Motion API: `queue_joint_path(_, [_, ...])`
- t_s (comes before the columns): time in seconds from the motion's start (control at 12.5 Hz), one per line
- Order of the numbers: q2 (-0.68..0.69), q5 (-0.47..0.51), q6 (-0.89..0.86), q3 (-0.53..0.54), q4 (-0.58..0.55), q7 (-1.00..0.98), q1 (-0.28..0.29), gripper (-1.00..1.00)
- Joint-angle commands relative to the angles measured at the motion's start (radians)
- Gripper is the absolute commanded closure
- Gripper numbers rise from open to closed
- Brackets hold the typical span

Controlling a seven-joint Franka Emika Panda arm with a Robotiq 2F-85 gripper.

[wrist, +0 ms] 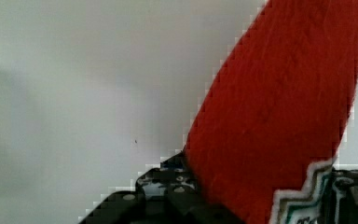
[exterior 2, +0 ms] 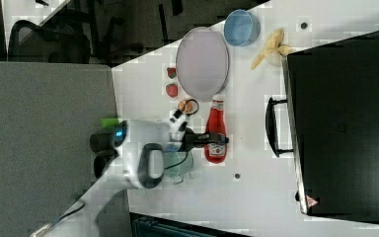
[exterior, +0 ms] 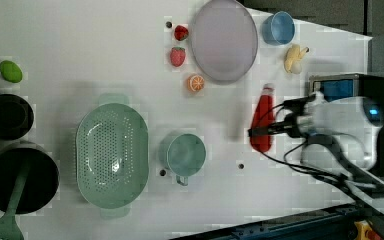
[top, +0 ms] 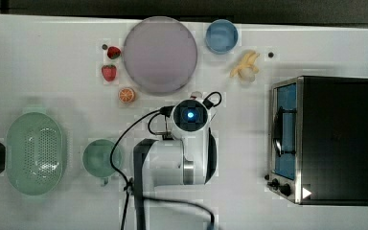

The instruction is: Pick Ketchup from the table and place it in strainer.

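The ketchup is a red bottle with a white cap, lifted just off the white table between the purple plate and the toaster oven. My gripper is shut on its lower body, one finger on each side, as the right view shows it around the ketchup. In the wrist view the red ketchup sits tight between my black fingers. From the top view my wrist covers most of the bottle. The strainer is a mint-green oval colander at the top view's left, also in the left view, with nothing in it.
A green mug stands between the strainer and my arm. A purple plate, blue cup, strawberries, orange slice and banana lie beyond. The toaster oven is at the top view's right. Black pots stand beside the strainer.
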Motion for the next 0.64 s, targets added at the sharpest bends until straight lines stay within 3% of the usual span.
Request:
queue_joint_path(0.08, [-0.24,-0.003,-0.213,0.014,0.106,-0.012,0.006,-0.24])
queue_joint_path(0.4, [-0.351,0.027,-0.478,0.112,0.231,0.141,0.037,-0.24])
queue_joint_path(0.64, [-0.337,0.057,-0.494,0.247,0.29,0.392,0.076,-0.24])
